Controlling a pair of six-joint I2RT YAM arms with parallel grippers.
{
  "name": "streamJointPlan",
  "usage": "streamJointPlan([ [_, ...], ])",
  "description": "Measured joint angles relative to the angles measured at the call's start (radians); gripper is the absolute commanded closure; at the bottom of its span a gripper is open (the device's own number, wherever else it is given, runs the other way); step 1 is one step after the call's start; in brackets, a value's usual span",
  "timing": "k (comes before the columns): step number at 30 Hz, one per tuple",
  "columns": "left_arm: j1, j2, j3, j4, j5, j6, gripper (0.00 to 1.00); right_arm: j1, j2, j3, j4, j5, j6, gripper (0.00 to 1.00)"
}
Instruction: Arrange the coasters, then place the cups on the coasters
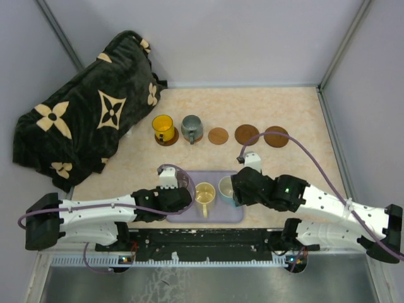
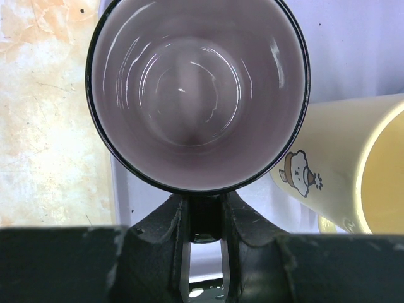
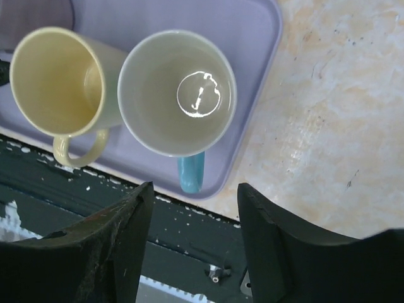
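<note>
3 cups stand in the lavender tray point(image 1: 221, 213) at the near edge of the bench point(image 1: 284, 107). The mauve cup point(image 2: 196, 95) is at its 9 o'clock end, the cream cup point(image 1: 204, 192) in the middle and the white cup point(image 3: 177, 93) at its 3 o'clock end. The white cup is upright, and its blue handle point(image 3: 190, 172) is the part that matters. In the right wrist view the handle sticks out from the cup wall toward 6 o'clock, straight at the gap of the right end effector point(image 3: 194, 199).

That end effector's 2 fingers point(image 3: 120, 246) are spread wide, 1 on each side of the handle's line. The handle's tip lies just short of them and nothing is pinched. The handle's long axis runs along the approach, so I judge that a short advance toward 12 o'clock and then a squeeze would take it. The cream cup sits close against the white one at 9 o'clock, so the finger on that side has less room.

The left end effector point(image 2: 205, 218) is pressed together on the mauve cup's handle, at 6 o'clock of that cup in its own view.

Beyond the tray at 12 o'clock, 5 coasters point(image 1: 247, 134) lie in a row. The yellow cup point(image 1: 163, 126) and the grey-green cup point(image 1: 191, 127) sit on the 2 leftmost. The other 3 are bare, from 12 to 1 o'clock of the white cup, nearer the right arm.
</note>
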Motion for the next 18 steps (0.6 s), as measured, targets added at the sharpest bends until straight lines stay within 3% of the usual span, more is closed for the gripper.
streamJointPlan([
  [18,0.0,0.006,0.003,0.001,0.0,0.0,0.77,0.041,0.185,-0.064,0.091,-0.027,0.031,0.46],
])
